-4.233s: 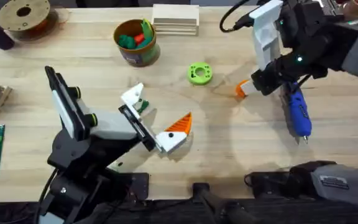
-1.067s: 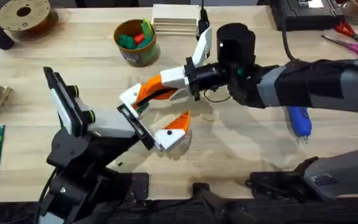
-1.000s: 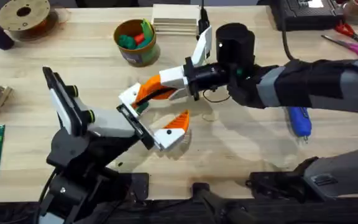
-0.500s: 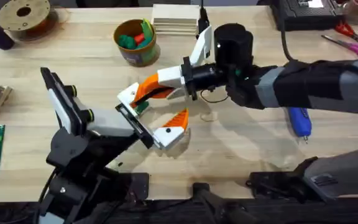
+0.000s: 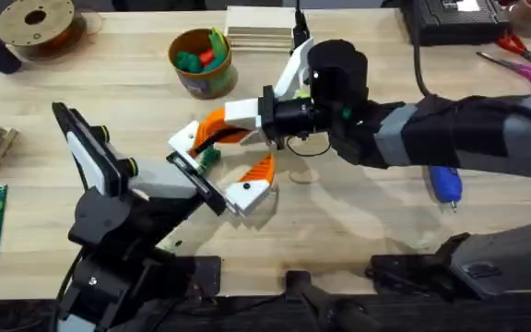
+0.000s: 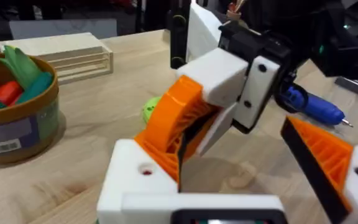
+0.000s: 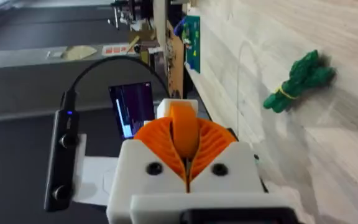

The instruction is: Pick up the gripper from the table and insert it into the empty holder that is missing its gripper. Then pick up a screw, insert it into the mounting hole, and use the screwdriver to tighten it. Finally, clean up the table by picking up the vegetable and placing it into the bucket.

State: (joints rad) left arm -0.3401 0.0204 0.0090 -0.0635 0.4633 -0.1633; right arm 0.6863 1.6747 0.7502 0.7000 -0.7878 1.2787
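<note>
Hard to read: where the loose orange gripper (image 7: 184,134) ends and the right gripper's (image 5: 221,126) own ribbed pads begin. In the right wrist view a narrow orange wedge stands pinched between the two pads, so fingers are clamped on it. In the overhead view that tip lies against the holder (image 5: 184,141), the bare white finger of the left gripper (image 5: 218,168), but whether the wedge is seated can't be told; right arm covers part of the joint. Left gripper's fingers are spread wide, the other finger carrying its orange wedge (image 5: 260,171). Vegetable (image 5: 210,157) is mostly hidden between those fingers in overhead; plain on the table (image 5: 339,231) in right wrist view (image 7: 299,81). Screwdriver (image 5: 446,183) half cut off by the right forearm. Bucket (image 5: 201,63) at back, w/ green and red toy veg inside; green ring peeks out in left wrist view (image 6: 148,111).
</note>
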